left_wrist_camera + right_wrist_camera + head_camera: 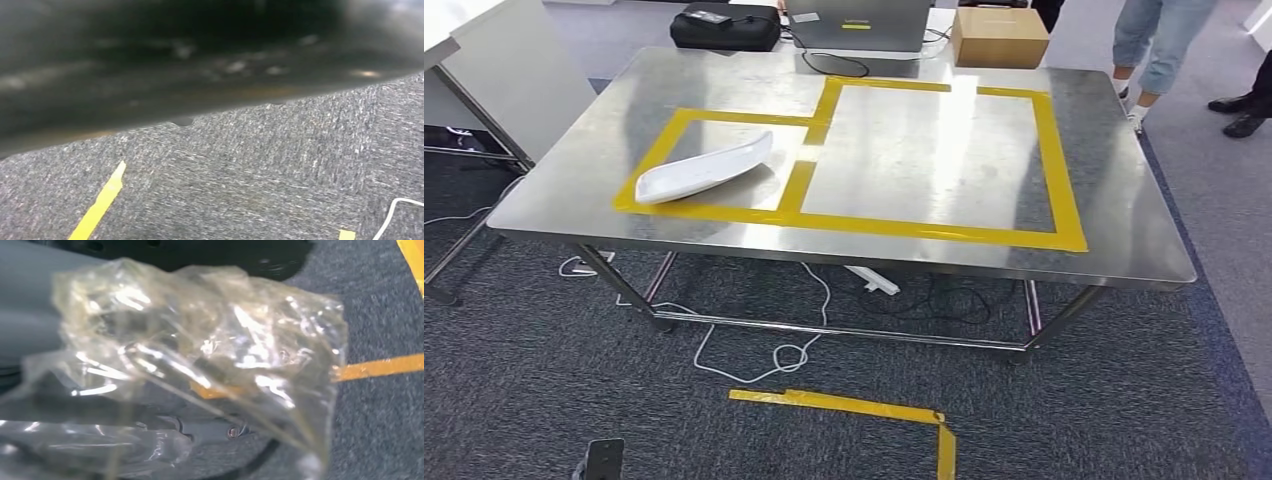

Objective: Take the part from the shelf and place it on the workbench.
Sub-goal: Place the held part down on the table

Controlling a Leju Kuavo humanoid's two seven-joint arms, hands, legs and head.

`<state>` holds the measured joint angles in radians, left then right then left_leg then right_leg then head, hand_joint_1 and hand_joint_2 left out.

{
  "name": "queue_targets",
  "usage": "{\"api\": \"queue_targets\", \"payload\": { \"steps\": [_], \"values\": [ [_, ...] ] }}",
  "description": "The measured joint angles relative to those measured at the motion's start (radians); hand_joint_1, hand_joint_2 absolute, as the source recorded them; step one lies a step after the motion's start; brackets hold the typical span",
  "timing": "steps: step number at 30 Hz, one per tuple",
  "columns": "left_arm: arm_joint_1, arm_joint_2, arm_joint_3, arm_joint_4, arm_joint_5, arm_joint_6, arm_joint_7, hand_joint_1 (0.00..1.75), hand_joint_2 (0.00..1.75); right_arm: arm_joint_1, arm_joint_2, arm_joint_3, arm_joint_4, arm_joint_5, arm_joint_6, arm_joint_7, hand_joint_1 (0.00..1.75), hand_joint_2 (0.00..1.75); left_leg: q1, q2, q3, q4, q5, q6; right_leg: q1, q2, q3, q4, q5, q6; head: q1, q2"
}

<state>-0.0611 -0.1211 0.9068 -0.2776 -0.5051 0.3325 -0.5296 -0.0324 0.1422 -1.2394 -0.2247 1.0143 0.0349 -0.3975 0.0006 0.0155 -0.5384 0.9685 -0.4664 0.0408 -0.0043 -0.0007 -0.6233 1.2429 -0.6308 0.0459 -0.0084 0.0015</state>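
Clear-bagged part [200,365] held against right hand [30,315].

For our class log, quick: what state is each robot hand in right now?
Left hand: cannot be told from these pictures.
Right hand: holding a clear plastic bag with the part inside.

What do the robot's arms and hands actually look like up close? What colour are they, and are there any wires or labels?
Little can be seen. In the right wrist view, the right hand is a smooth, matte grey casing with darker grey parts beside it. A crinkled clear plastic bag covers its fingers. No cables or markings can be made out on it. The left wrist view is too blurred to add anything.
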Motion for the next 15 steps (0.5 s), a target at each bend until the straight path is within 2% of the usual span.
{"api": "queue_targets", "payload": {
  "steps": [1, 3, 4, 5, 7, 8, 9, 10, 12, 13, 14, 15],
  "values": [
    [0.000, -0.001, 0.000, 0.000, 0.000, 0.000, 0.000, 0.00, 0.00, 0.000, 0.000, 0.000, 0.000, 0.000, 0.000, 0.000, 0.00, 0.00, -0.001, 0.000, -0.005, 0.001, 0.004, -0.002, 0.000, 0.000, 0.043, -0.066, 0.031, -0.002, 0.000, 0.000],
    [-0.001, -0.001, -0.001, 0.001, 0.000, 0.000, 0.000, 0.00, 0.00, -0.002, -0.001, 0.000, 0.000, 0.000, 0.000, 0.000, 0.00, 0.00, -0.003, 0.000, -0.015, 0.005, 0.012, -0.008, 0.001, 0.000, 0.139, -0.223, 0.077, -0.009, 0.000, 0.000],
    [-0.001, -0.002, -0.001, 0.001, 0.000, 0.000, 0.000, 0.00, 0.00, -0.004, -0.001, 0.000, 0.000, 0.000, 0.000, 0.000, 0.00, 0.00, -0.004, 0.000, -0.018, 0.007, 0.017, -0.013, 0.002, 0.000, 0.167, -0.273, 0.087, -0.013, -0.001, 0.000],
    [-0.001, -0.002, -0.001, 0.001, 0.000, 0.000, 0.000, 0.00, 0.00, -0.004, -0.001, 0.000, 0.000, 0.000, 0.000, 0.000, 0.00, 0.00, -0.006, 0.000, -0.021, 0.009, 0.022, -0.018, 0.004, 0.000, 0.176, -0.293, 0.089, -0.015, -0.002, 0.000],
    [-0.001, -0.002, -0.001, 0.002, -0.001, 0.000, -0.001, 0.00, 0.00, -0.002, -0.001, 0.000, 0.000, 0.000, 0.000, 0.000, 0.00, 0.00, -0.006, -0.001, -0.026, 0.010, 0.031, -0.029, 0.002, 0.000, 0.165, -0.296, 0.098, -0.025, -0.002, 0.000],
    [-0.001, -0.002, -0.001, 0.002, -0.001, 0.000, -0.001, 0.00, 0.00, -0.002, -0.001, 0.000, 0.000, 0.000, 0.000, 0.000, 0.00, 0.00, -0.006, -0.002, -0.030, 0.016, 0.023, -0.035, 0.000, -0.001, 0.159, -0.298, 0.104, -0.033, -0.002, 0.000],
    [0.000, -0.002, -0.001, 0.002, -0.001, 0.000, -0.001, 0.00, 0.00, -0.002, -0.001, 0.000, 0.000, 0.000, 0.000, 0.000, 0.00, 0.00, -0.005, -0.004, -0.038, 0.035, -0.001, -0.042, -0.003, -0.003, 0.155, -0.300, 0.111, -0.043, -0.005, 0.000],
    [0.000, -0.001, -0.001, 0.002, -0.001, 0.000, -0.001, 0.00, 0.00, -0.003, -0.001, 0.000, 0.000, 0.000, 0.000, 0.000, 0.00, 0.00, -0.003, -0.006, -0.052, 0.074, -0.040, -0.048, -0.005, -0.004, 0.149, -0.302, 0.120, -0.051, -0.008, 0.000],
    [0.000, -0.001, -0.001, 0.002, -0.002, -0.003, -0.001, 0.00, 0.00, -0.003, -0.001, 0.000, 0.000, 0.000, 0.000, 0.000, 0.00, 0.00, 0.002, -0.008, -0.090, 0.201, -0.134, -0.058, -0.004, -0.005, 0.132, -0.300, 0.136, -0.056, -0.013, 0.000],
    [0.001, -0.002, -0.001, 0.003, -0.004, -0.006, -0.001, 0.00, 0.00, -0.002, -0.001, 0.000, 0.000, 0.000, 0.000, 0.000, 0.00, 0.00, 0.005, -0.008, -0.104, 0.261, -0.163, -0.061, -0.004, -0.005, 0.120, -0.297, 0.143, -0.056, -0.014, 0.000],
    [0.001, -0.002, -0.001, 0.003, -0.006, -0.011, -0.001, 0.00, 0.00, -0.002, -0.001, 0.000, 0.000, 0.001, 0.000, 0.000, 0.00, 0.00, 0.006, -0.008, -0.103, 0.291, -0.170, -0.063, -0.004, -0.005, 0.108, -0.293, 0.149, -0.055, -0.014, 0.000],
    [0.002, -0.002, -0.002, 0.004, -0.009, -0.016, -0.001, 0.00, 0.00, -0.001, -0.001, 0.000, 0.000, 0.002, 0.000, 0.000, 0.00, 0.00, 0.007, -0.008, -0.085, 0.283, -0.157, -0.063, -0.004, -0.005, 0.096, -0.288, 0.155, -0.053, -0.015, 0.000]
  ]
}}
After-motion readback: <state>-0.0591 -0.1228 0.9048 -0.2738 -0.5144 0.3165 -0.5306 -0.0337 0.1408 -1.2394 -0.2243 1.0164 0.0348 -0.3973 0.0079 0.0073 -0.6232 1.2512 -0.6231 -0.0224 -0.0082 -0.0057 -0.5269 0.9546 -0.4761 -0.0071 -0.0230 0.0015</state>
